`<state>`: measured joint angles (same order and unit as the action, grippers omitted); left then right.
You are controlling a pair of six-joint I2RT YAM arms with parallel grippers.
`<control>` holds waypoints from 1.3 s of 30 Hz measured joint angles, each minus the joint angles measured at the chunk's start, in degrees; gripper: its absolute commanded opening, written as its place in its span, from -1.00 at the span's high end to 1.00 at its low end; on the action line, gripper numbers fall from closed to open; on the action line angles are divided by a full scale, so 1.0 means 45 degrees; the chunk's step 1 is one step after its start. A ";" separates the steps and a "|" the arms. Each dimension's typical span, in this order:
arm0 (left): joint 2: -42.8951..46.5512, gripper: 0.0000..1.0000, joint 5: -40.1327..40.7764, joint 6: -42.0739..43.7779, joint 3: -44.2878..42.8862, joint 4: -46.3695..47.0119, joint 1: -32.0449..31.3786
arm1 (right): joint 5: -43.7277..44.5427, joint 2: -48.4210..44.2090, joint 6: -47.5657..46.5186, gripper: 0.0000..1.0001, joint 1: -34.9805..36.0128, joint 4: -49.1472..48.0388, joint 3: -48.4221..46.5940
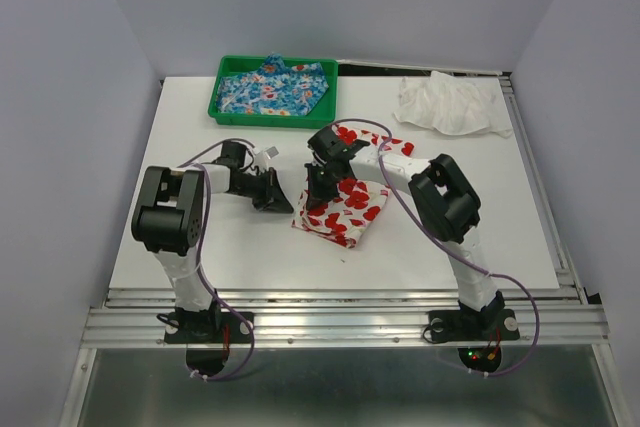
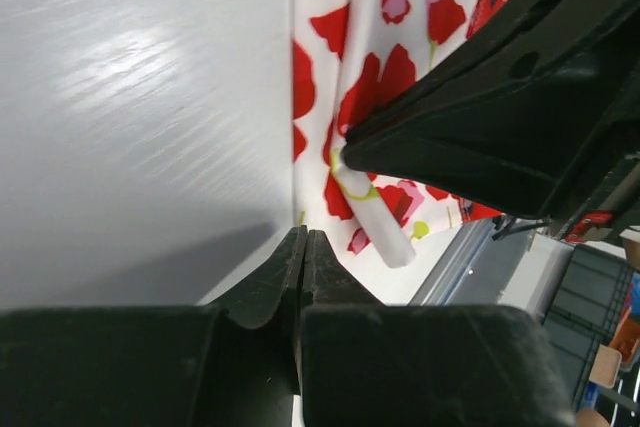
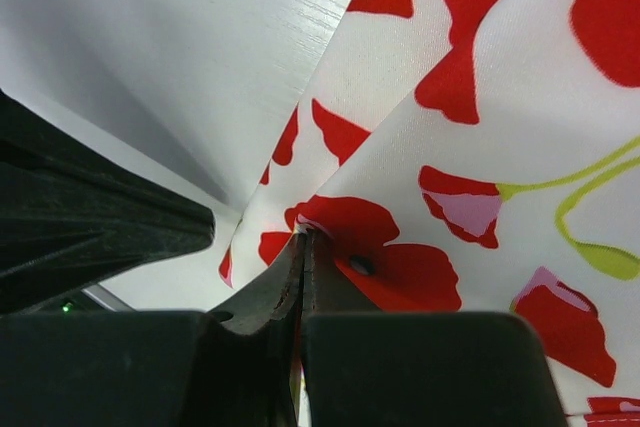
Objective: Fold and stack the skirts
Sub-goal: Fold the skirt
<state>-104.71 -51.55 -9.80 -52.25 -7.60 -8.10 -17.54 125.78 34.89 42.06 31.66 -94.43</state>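
The white skirt with big red flowers [image 1: 350,209] lies partly folded mid-table. It also shows in the left wrist view [image 2: 372,87] and the right wrist view [image 3: 480,97]. My right gripper [image 1: 318,195] is shut on a fold of its left part [image 3: 305,237]. My left gripper [image 1: 283,199] is shut, with its tips [image 2: 303,237] at the skirt's left edge; no cloth shows between them. The two grippers are close together. The blue skirt with small flowers [image 1: 275,87] lies in the green tray [image 1: 214,107] at the back.
A crumpled white cloth [image 1: 450,102] lies at the back right of the white table [image 1: 200,257]. The metal rail [image 1: 340,325] runs along the near edge. The right arm's body [image 2: 500,97] fills the right of the left wrist view.
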 measured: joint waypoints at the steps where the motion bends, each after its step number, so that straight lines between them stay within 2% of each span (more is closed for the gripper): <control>1: -0.0029 0.94 -0.0180 -0.0039 0.0005 0.0097 -0.0078 | -0.0005 0.0000 -0.0015 0.99 0.0005 0.0000 0.0000; 8: -0.0034 1.00 -0.0933 -0.0180 0.0092 0.0602 -0.0350 | -0.0015 0.0000 -0.0044 0.99 0.0000 0.0000 0.0000; 14: -0.0403 1.00 -0.0534 -0.0359 0.0175 0.0753 -0.0457 | -0.0024 0.0000 -0.0044 0.99 0.0000 0.0000 -0.0010; 22: -0.1180 1.00 -0.1219 -0.0962 0.0024 0.0869 -0.0447 | -0.0107 0.0000 -0.0029 0.99 0.0000 0.0005 -0.0408; 39: -0.1185 1.00 -0.1175 -0.1190 0.0024 0.0869 -0.0447 | -0.0777 0.0253 0.0204 0.99 0.0097 -0.0826 0.0000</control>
<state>-110.04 -56.84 -15.16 -52.14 -3.68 -10.11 -21.04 126.91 35.81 42.50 27.94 -94.43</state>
